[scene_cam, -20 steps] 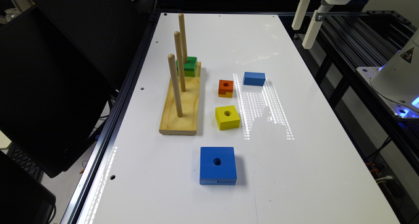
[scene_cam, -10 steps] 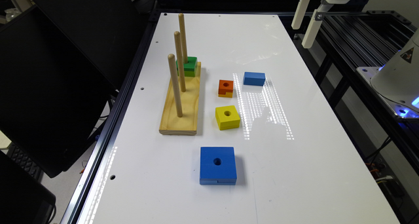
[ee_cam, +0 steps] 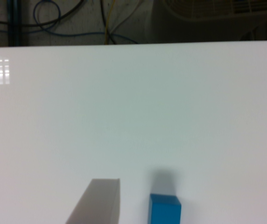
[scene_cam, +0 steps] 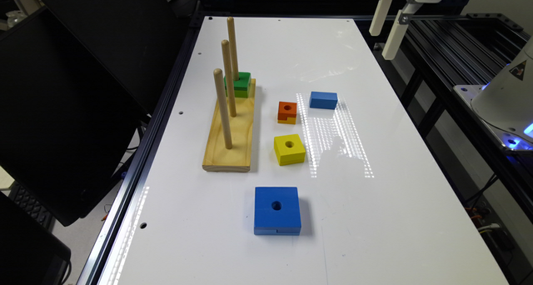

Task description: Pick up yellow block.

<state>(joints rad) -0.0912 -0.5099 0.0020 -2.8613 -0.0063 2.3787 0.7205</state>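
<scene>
- Nothing of the pick-up is done yet, as far as I can judge: the whole job of reaching, closing and lifting is left.
- Largest is the white table [scene_cam: 374, 218], bare along its far end and carrying every piece.
- Next the wooden peg board [scene_cam: 231, 137], my landmark: three upright pegs, with a green block [scene_cam: 238, 83] threaded on at its far end.
- Then the big blue block [scene_cam: 277, 210], lying nearer the camera than the peg board and a little to the exterior view's right.
- The yellow block [scene_cam: 289, 149], the target, lies flat just beside the peg board's near end, on the exterior view's right, untouched, its hole facing up.
- Smaller, the flat blue block [scene_cam: 323, 100] and the orange block [scene_cam: 287, 112] sit further right of the peg board, level with its middle.
- The gripper [scene_cam: 389, 24] hangs high, well apart from the peg board, above the table near the flat blue block; the wrist view shows its fingers [ee_cam: 98, 203] spread wide, holding nothing.
</scene>
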